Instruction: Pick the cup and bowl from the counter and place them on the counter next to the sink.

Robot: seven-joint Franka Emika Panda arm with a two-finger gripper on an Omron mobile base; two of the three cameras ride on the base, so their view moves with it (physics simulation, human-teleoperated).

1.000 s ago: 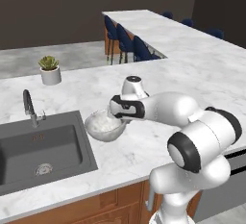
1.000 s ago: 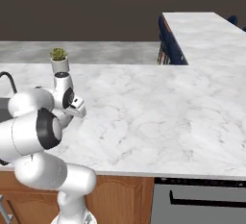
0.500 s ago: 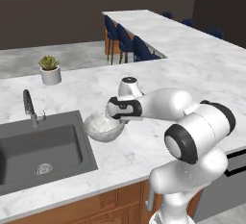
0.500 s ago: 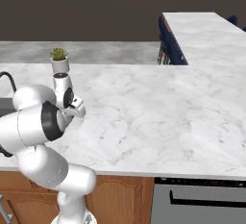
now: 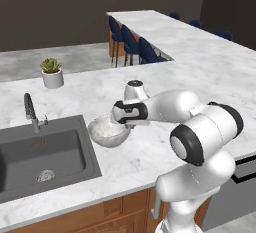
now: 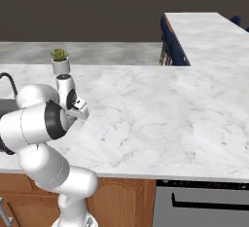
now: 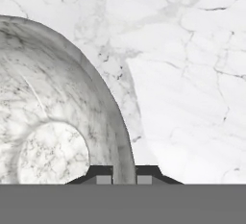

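Sink (image 5: 40,152) lies dark grey and sunken in the counter (image 5: 150,157), its faucet (image 5: 31,112) upright on the far rim. Just right of the sink, the bowl (image 5: 107,132) sits mouth-up, round, glossy pale grey, speckled white inside. The gripper (image 7: 124,176) pinches the bowl's rim between its fingertips.

Base views flank counter (image 5: 150,152); hand view seemingly downward

The glossy pale-grey bowl (image 5: 107,132) (speckled white inside) sits upright on the marble counter (image 5: 150,152), just beside the dark sink (image 5: 40,156).
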